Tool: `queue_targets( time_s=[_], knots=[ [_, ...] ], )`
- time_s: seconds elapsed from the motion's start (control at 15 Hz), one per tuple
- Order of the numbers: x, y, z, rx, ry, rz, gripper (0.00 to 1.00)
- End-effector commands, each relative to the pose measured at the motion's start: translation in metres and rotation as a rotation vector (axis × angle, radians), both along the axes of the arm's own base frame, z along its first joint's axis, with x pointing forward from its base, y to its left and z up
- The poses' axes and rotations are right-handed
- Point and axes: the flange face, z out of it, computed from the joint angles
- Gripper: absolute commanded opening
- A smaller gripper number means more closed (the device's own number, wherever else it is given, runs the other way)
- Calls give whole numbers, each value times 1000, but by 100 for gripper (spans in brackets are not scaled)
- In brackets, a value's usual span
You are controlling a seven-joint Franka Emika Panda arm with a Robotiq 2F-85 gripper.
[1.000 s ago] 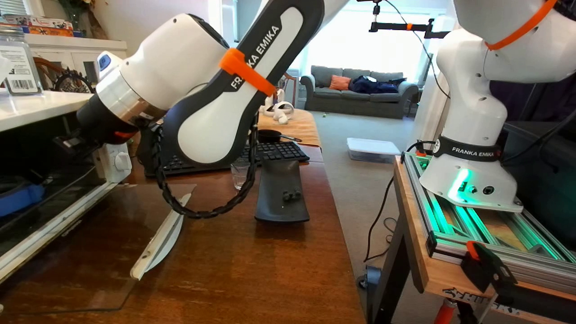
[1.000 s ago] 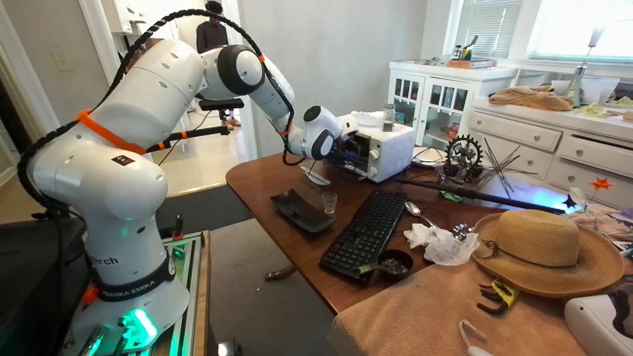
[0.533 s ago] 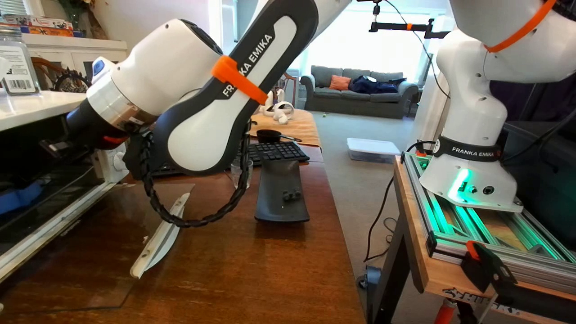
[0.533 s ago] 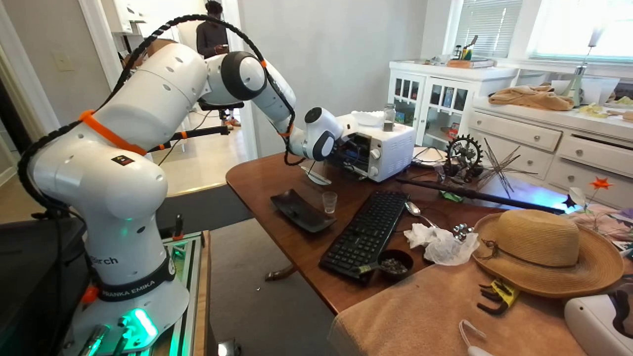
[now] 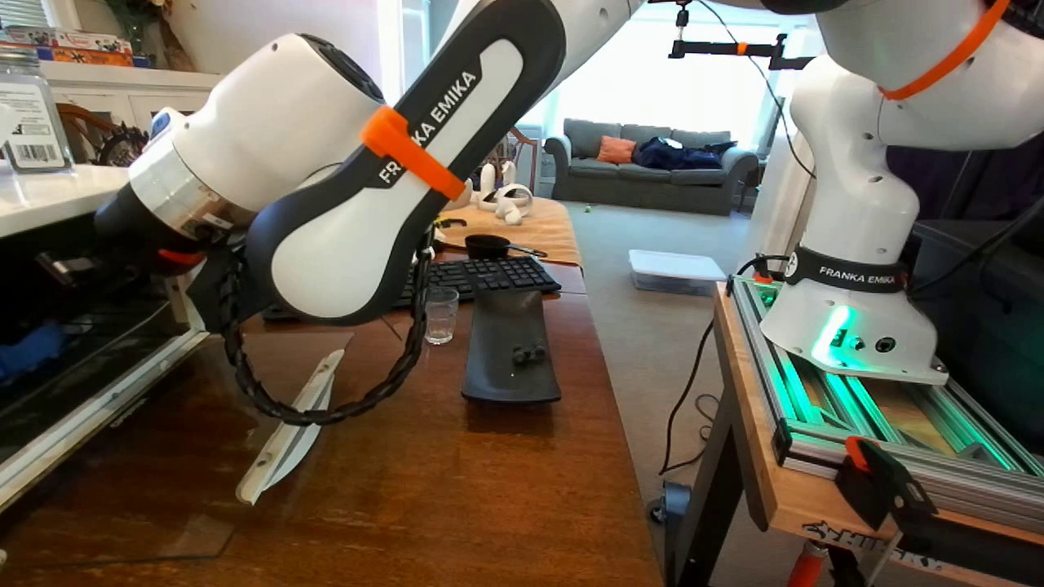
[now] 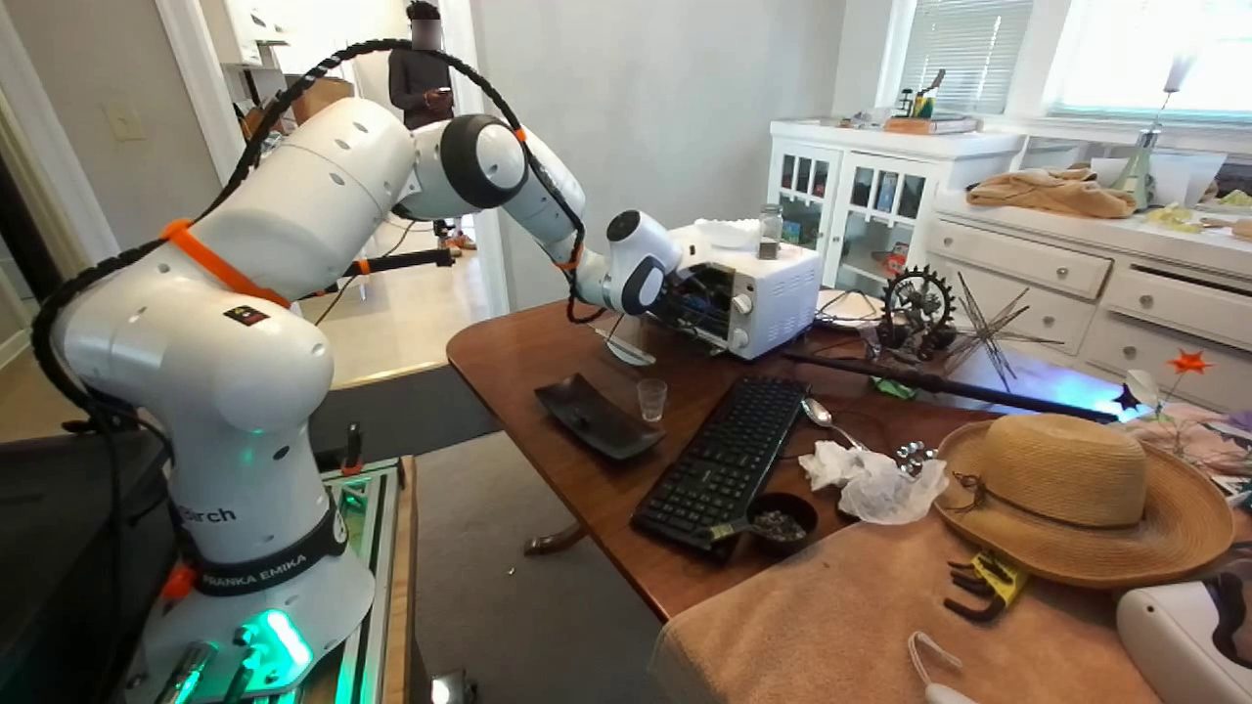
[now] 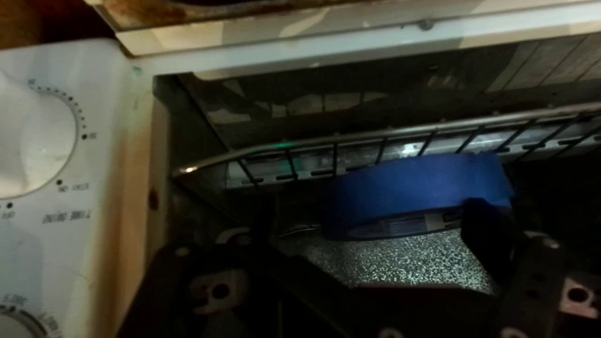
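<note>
Blue tape roll (image 7: 413,188) inside white toaster oven (image 6: 782,303), overlapping wire rack (image 7: 338,140) in wrist view, gripper (image 7: 371,209) near roll, fingers (image 7: 486,234) spread apart, one across roll's edge, contact unclear, clear glass (image 5: 441,315) and black tray (image 5: 506,334) on table (image 5: 457,489).

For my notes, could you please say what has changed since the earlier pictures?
The arm has moved leftward in an exterior view, taking the open tool deeper into the toaster oven; the blue roll is not visibly gripped. The dish, keyboard and glass stayed put.
</note>
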Motion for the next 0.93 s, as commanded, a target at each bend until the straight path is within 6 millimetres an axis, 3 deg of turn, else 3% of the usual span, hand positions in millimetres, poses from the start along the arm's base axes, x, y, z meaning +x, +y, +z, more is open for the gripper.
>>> queue_targets(
  time_s=[0.0, 0.47, 0.87],
  knots=[
    [-6, 8, -5, 22, 13, -77, 100],
    [-16, 24, -20, 4, 124, -110, 100],
    [3, 21, -22, -45, 149, -98, 100]
  ],
)
